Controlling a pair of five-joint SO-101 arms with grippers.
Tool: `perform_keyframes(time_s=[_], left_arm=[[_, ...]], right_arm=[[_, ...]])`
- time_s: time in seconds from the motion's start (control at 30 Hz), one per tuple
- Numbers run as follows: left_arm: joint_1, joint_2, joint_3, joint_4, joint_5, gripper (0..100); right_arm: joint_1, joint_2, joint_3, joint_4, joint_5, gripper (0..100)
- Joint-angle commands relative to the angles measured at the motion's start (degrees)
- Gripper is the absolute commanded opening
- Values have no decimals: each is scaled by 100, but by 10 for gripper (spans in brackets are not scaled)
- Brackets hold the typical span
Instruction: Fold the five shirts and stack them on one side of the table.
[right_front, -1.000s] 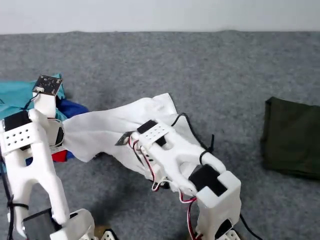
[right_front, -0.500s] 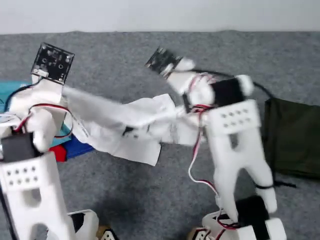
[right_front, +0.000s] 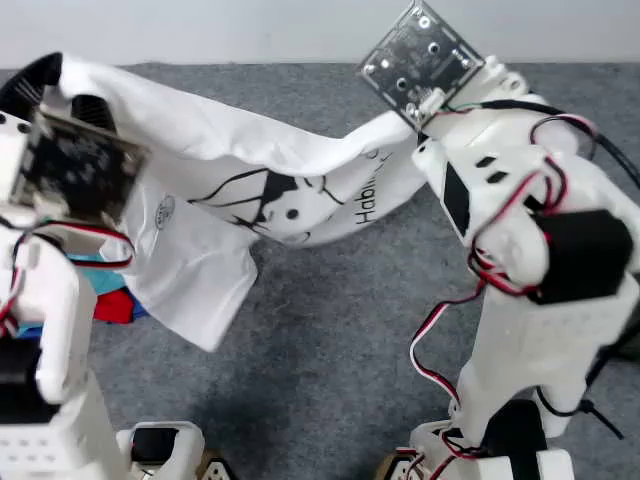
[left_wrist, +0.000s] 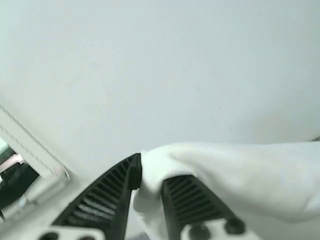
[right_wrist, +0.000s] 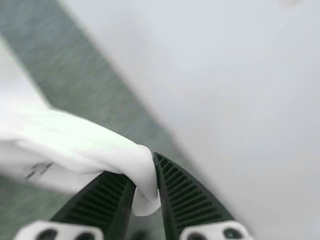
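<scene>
Currently the white shirt (right_front: 250, 190) hangs stretched between the two arms, held above the grey worktop (right_front: 340, 340). Its printed front sags in the middle, and one end droops near the left arm. The left fingers (left_wrist: 107, 195) are pinched narrow on a fold of its cloth; the right fingers (right_wrist: 185, 195) clamp another bunched edge likewise. Beneath the left arm lies what seems to be a heap of red and blue cloth (right_front: 115, 305), partly hidden.

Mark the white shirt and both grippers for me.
white shirt (right_front: 280, 195), high view, printed front panel.
left gripper (left_wrist: 150, 175), left wrist view, between fingertips, on pinched cloth.
right gripper (right_wrist: 144, 172), right wrist view, between fingertips, on pinched cloth.
</scene>
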Motion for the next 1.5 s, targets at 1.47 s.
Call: perform_keyframes(time_s=[1.47], left_arm=[[-844, -264, -3301, 2497, -1776, 14]], right_arm=[[1965, -3116, 686, 936, 1538, 10]])
